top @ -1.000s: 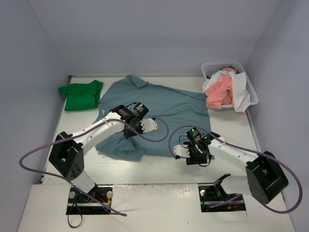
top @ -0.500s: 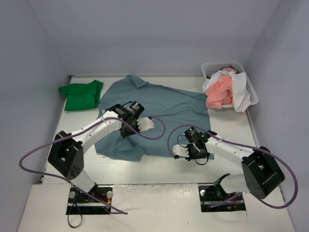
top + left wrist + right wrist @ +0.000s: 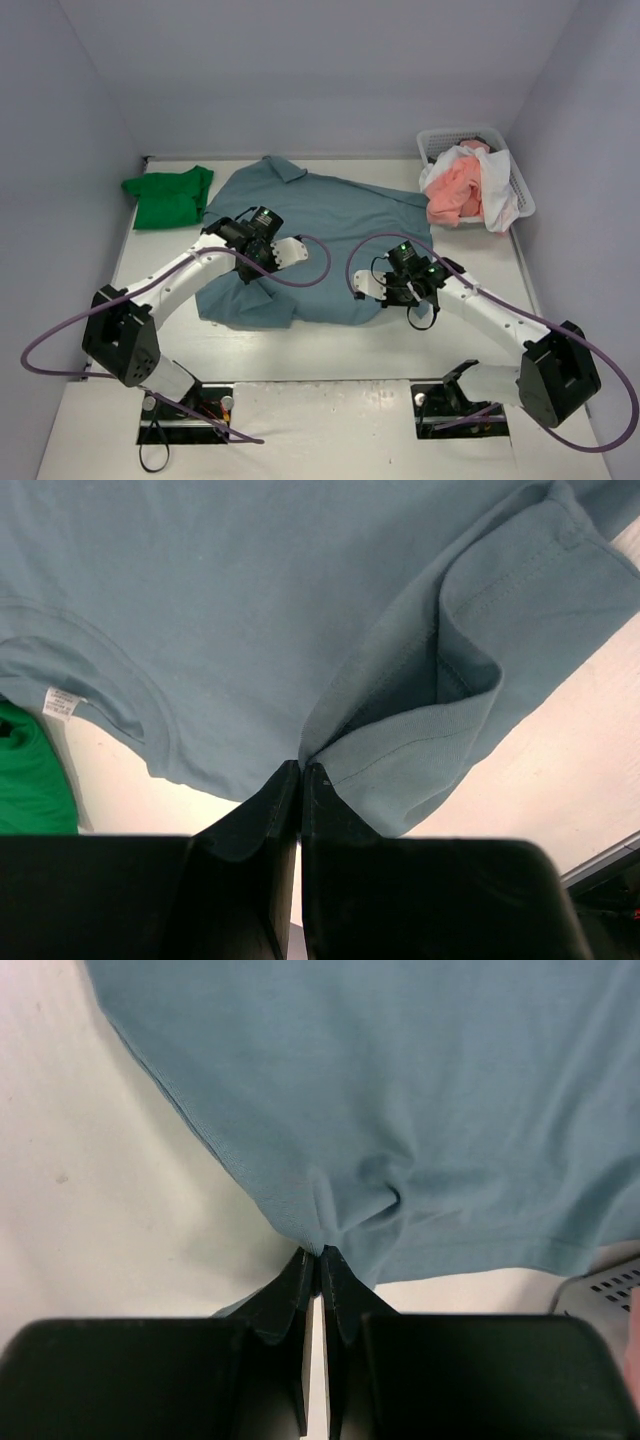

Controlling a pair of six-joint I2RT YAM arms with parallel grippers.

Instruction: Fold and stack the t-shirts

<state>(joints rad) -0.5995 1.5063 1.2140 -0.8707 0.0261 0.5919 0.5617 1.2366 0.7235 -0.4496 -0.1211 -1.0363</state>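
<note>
Both my arms reach forward with elbows outward; the left gripper [image 3: 301, 767] and the right gripper [image 3: 320, 1252] have jaws pressed together, each pinching the teal t-shirt [image 3: 250, 600].

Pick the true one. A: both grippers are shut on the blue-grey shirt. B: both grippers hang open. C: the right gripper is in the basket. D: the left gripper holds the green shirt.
A: in the wrist views the left gripper and the right gripper each pinch a fold of the blue-grey shirt between closed fingers.
</note>
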